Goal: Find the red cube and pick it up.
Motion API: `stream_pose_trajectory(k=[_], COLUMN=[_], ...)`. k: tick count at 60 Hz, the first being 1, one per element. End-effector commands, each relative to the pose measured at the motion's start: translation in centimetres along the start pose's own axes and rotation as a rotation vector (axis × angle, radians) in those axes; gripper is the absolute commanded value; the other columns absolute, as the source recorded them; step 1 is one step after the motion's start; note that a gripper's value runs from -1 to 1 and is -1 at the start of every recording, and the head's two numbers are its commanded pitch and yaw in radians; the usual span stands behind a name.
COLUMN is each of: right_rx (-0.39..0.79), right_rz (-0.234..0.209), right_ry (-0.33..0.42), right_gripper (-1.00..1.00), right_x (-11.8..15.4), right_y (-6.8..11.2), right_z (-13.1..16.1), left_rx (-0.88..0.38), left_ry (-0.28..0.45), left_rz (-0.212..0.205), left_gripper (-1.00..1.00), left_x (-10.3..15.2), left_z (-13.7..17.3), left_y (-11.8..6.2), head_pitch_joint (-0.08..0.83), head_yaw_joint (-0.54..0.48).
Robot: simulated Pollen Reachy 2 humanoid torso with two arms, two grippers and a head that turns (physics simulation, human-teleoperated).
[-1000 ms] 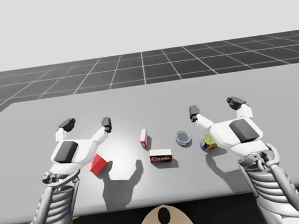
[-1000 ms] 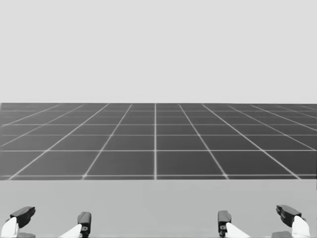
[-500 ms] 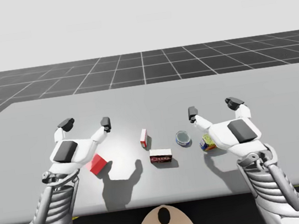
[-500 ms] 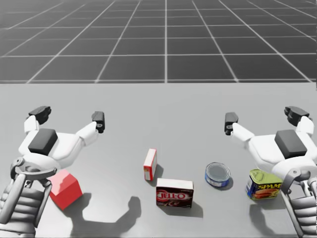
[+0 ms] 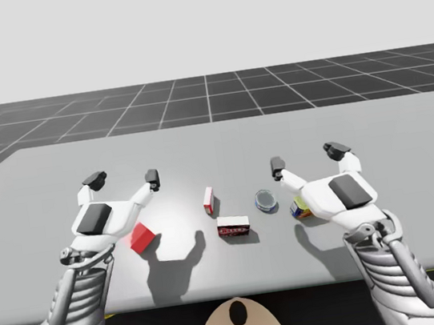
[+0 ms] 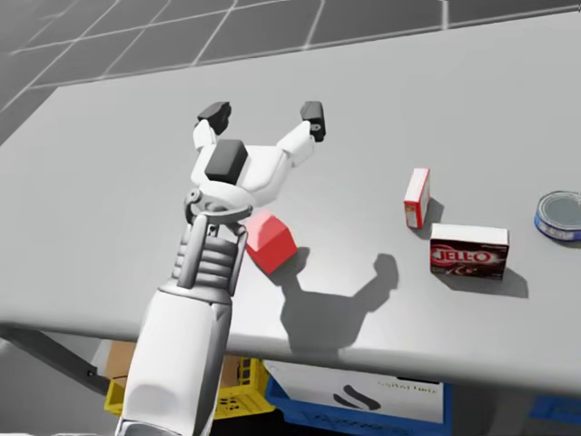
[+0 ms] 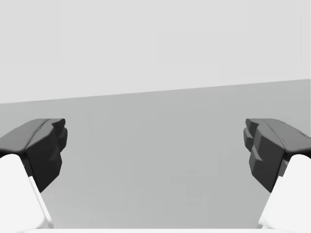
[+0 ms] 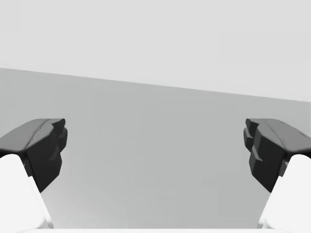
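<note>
Left pincer [image 6: 263, 114] and right pincer [image 5: 305, 156] gape empty above the tabletop [image 5: 214, 143]. The left arm [image 6: 211, 259] partly covers the red cube [image 6: 271, 243]; an upright box [image 6: 417, 197], a flat box [image 6: 468, 252] and a tin [image 6: 558, 214] stand apart.

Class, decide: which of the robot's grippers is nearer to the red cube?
Left. The left gripper hangs open just beyond the cube. The right gripper is far off to the other side, past the dark box and blue can.

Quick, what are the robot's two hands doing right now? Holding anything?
Left gripper: open, holding nothing.
Right gripper: open, holding nothing.
</note>
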Motion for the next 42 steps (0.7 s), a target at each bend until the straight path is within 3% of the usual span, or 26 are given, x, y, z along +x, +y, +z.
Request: stream_pose_trajectory(k=[1,15,23,33,42], right_rx=[0.007,0.009,0.011,0.011,0.011], right_rz=[-0.014,-0.019,-0.021,-0.017,-0.018], right_ry=[0.004,0.008,0.01,0.011,0.012], right_gripper=[-1.0,-1.0,-1.0,-1.0,-1.0], right_x=[-0.1,-0.1,-0.2,-0.2,-0.2], right_y=[0.2,0.2,0.2,0.2,0.1], right_z=[0.1,0.1,0.1,0.1,0.1], left_rx=[-0.001,-0.063,-0.174,-0.337,-0.41], left_ry=[0.003,0.009,0.073,0.153,0.212], left_rz=[0.006,0.06,0.088,-0.011,-0.044], left_gripper=[-1.0,-1.0,-1.0,-1.0,-1.0], left_x=[-0.1,1.2,2.1,2.9,1.9], left_z=[-0.1,0.8,2.6,6.2,8.9], left_y=[0.0,0.4,1.2,2.8,5.1], head_pitch_joint=[0.709,0.704,0.701,0.699,0.695], head_yaw_joint=[0.4,0.39,0.39,0.41,0.41])
